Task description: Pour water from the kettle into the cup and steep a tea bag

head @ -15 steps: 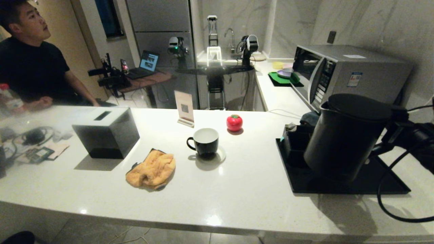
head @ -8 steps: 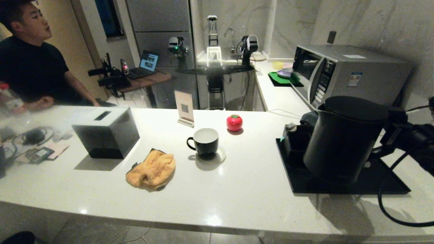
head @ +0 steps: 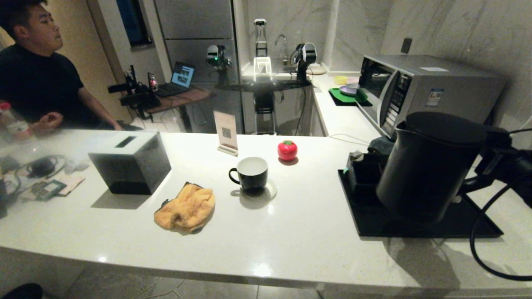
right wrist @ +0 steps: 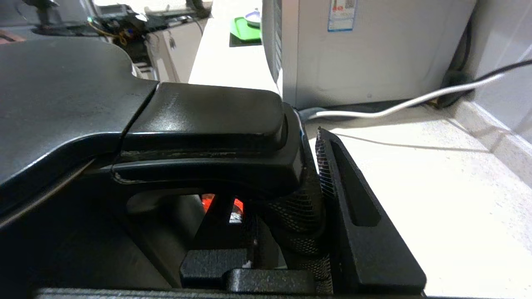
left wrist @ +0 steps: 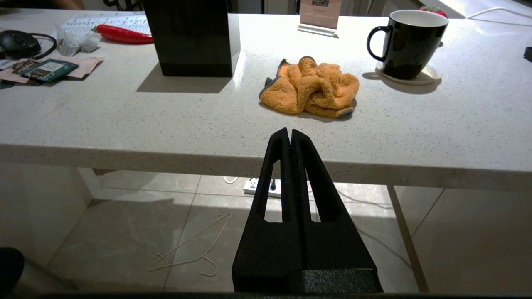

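Note:
The large black kettle (head: 428, 166) hangs tilted just above the black tray (head: 478, 226) at the right of the counter. My right gripper (head: 489, 157) is shut on its loop handle (right wrist: 208, 124). In the right wrist view one finger (right wrist: 332, 174) presses the handle's outer side and the other passes through the loop. The black cup (head: 251, 172), white inside, stands empty on a coaster mid-counter, well left of the kettle. It also shows in the left wrist view as the cup (left wrist: 409, 39). My left gripper (left wrist: 290, 135) is shut and parked above counter height, just off the counter's front edge. No tea bag can be made out.
A low black compartment box (head: 363, 174) sits on the tray behind the kettle. A microwave (head: 432, 89) stands behind it. A red tomato-shaped object (head: 287, 150), a card stand (head: 225, 133), an orange cloth (head: 185, 207) and a black box (head: 131, 162) surround the cup. A person (head: 37, 79) sits at far left.
The kettle, held in my right gripper, has risen a little and shifted slightly to the right. The cup and my left gripper have not moved.

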Tool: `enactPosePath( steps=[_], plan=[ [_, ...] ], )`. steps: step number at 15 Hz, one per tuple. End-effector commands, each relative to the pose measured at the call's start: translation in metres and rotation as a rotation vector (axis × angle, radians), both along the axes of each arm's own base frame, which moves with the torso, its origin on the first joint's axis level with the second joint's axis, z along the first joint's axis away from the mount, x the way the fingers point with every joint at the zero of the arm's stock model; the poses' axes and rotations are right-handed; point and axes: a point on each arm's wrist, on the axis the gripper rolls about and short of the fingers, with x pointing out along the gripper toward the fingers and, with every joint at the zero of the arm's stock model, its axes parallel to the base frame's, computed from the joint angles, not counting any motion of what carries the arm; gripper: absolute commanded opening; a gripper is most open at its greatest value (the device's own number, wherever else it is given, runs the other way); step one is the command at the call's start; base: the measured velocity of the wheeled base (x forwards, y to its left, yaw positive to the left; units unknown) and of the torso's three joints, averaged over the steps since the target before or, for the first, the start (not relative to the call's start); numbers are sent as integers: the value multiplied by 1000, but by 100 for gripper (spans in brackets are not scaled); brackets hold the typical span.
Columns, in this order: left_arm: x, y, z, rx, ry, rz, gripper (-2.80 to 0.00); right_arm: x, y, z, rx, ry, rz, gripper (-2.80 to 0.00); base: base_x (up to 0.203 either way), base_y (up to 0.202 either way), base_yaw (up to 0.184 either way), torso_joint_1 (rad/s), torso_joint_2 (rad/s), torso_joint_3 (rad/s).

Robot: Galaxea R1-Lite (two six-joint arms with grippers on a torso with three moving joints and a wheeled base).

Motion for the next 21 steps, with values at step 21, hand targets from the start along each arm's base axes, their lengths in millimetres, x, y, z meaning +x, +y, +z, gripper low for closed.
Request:
enactPosePath(
  steps=[21],
  plan=[
    [0,0,0,-1,2,0,-280,6,-1,-5,32,13,-1,-280,0,0,0,0,0,0]
  ],
)
